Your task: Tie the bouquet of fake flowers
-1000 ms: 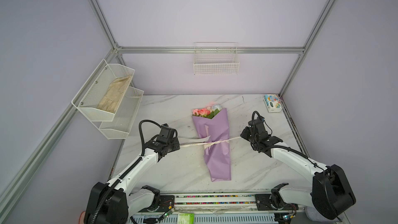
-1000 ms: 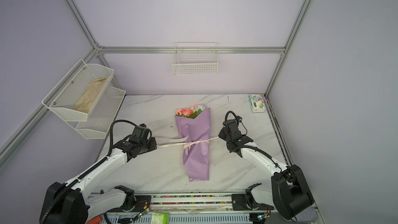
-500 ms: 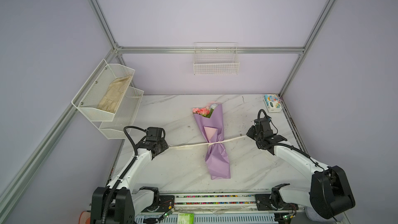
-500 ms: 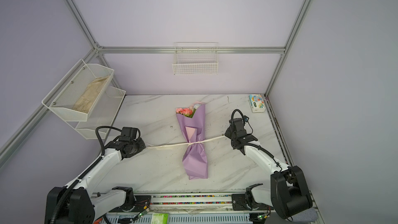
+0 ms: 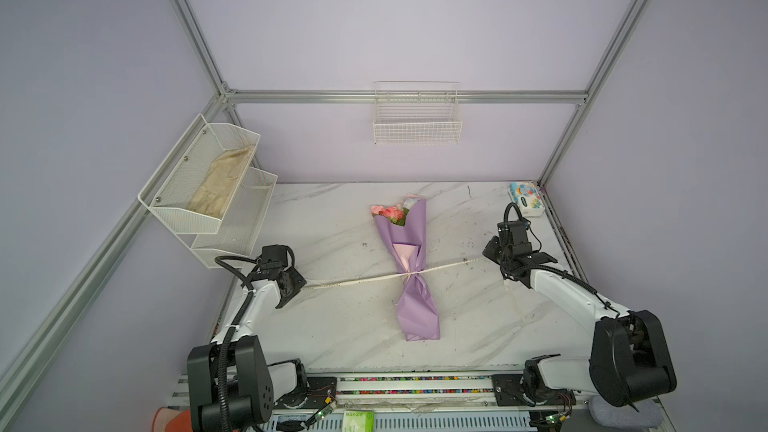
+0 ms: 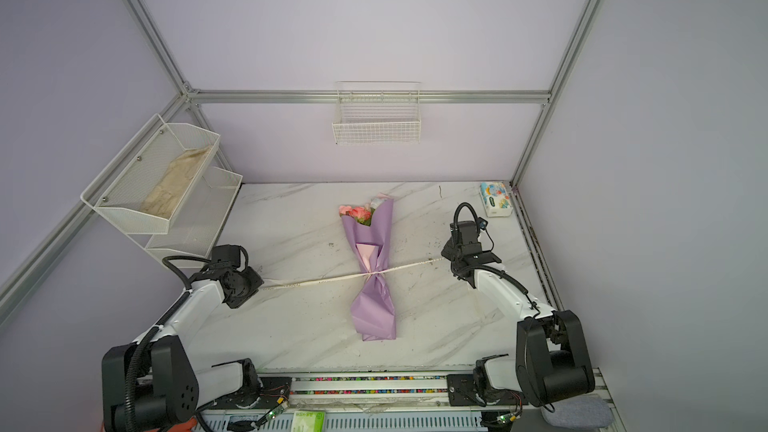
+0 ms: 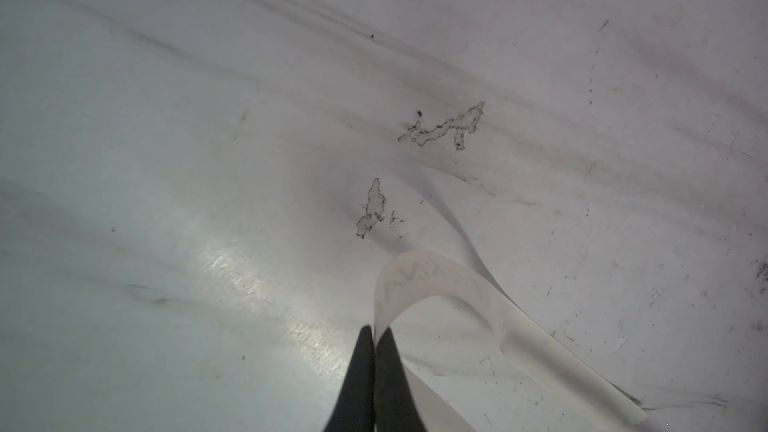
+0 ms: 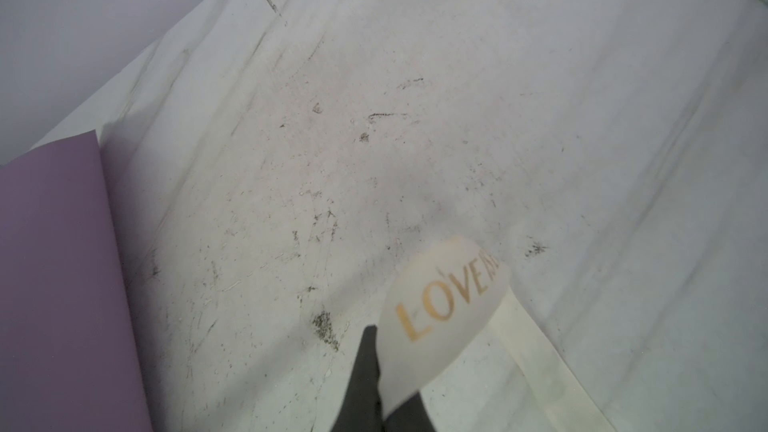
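Observation:
The bouquet of fake flowers (image 5: 409, 243) (image 6: 374, 243) lies mid-table in a lilac paper cone, with pink roses at its far end. A cream lettered ribbon (image 5: 357, 280) (image 6: 324, 281) is knotted round the cone's pinched waist and stretches taut to both sides. My left gripper (image 5: 301, 284) (image 6: 259, 282) (image 7: 375, 330) is shut on the ribbon's left end (image 7: 436, 276). My right gripper (image 5: 486, 255) (image 6: 445, 257) (image 8: 378, 338) is shut on the right end (image 8: 444, 297), which reads "LOVE". An edge of the lilac paper (image 8: 54, 263) shows in the right wrist view.
A white two-tier wire rack (image 5: 232, 218) holding a beige cloth (image 5: 220, 184) overhangs the table's left edge, close to my left arm. A wire basket (image 5: 417, 118) hangs on the back wall. A tissue pack (image 5: 525, 199) lies in the far right corner.
Both grippers have moved outward, away from the bouquet. The ribbon has gone from slack to taut, and the paper cone is pinched narrower at the knot.

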Robot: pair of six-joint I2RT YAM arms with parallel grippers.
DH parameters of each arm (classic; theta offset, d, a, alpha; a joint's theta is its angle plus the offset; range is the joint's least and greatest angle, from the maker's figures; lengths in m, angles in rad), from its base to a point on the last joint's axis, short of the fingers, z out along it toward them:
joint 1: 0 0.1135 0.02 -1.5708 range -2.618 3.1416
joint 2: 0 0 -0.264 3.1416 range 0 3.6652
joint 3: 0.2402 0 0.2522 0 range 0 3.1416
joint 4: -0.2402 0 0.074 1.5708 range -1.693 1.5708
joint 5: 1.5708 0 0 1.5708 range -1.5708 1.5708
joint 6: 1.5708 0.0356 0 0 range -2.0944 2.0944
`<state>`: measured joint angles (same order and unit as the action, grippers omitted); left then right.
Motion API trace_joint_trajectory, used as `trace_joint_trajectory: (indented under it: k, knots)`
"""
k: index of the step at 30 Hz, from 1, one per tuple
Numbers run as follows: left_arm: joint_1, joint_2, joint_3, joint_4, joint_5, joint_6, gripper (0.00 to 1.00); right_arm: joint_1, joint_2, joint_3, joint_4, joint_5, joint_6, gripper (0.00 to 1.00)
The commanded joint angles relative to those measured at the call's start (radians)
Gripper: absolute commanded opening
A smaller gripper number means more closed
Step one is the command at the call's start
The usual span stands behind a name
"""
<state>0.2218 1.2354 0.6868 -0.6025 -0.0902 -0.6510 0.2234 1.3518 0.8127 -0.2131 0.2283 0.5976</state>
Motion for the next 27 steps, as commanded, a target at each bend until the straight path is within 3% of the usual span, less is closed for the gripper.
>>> trace_joint_trajectory:
  k: [1, 4, 9, 11, 14, 17, 19, 22, 25, 27]
  knots:
    - [0.062, 0.017, 0.011, -0.01, -0.21, 0.001, 0.0, -0.037, 0.004, 0.042, -0.062, 0.261, -0.043, 0.0]
    - [0.099, 0.018, 0.015, -0.019, -0.236, 0.011, 0.0, -0.038, 0.005, 0.054, -0.076, 0.342, -0.065, 0.0]
    - [0.153, 0.053, 0.023, -0.009, -0.218, 0.017, 0.0, -0.039, 0.058, 0.072, -0.092, 0.345, -0.074, 0.0]
    - [0.152, 0.064, 0.029, 0.034, -0.113, 0.068, 0.0, -0.037, 0.058, 0.076, -0.071, 0.278, -0.121, 0.0]
    - [0.138, 0.062, 0.068, 0.02, 0.014, 0.116, 0.02, -0.037, 0.065, 0.073, -0.002, 0.043, -0.175, 0.0]
    - [0.128, 0.032, 0.111, -0.033, 0.133, 0.118, 0.47, -0.036, 0.08, 0.076, 0.006, -0.079, -0.179, 0.0]
    - [0.121, -0.009, 0.117, -0.055, 0.205, 0.123, 0.6, -0.036, 0.081, 0.068, 0.018, -0.121, -0.17, 0.0]
    - [0.107, -0.098, 0.104, -0.065, 0.28, 0.13, 0.68, -0.036, 0.078, 0.067, 0.027, -0.176, -0.166, 0.0]
    - [0.085, -0.191, 0.071, 0.014, 0.355, 0.183, 0.67, -0.037, 0.07, 0.049, 0.06, -0.186, -0.154, 0.0]
    - [0.019, -0.215, 0.061, 0.087, 0.429, 0.19, 0.63, -0.036, 0.069, 0.044, 0.086, -0.199, -0.148, 0.0]
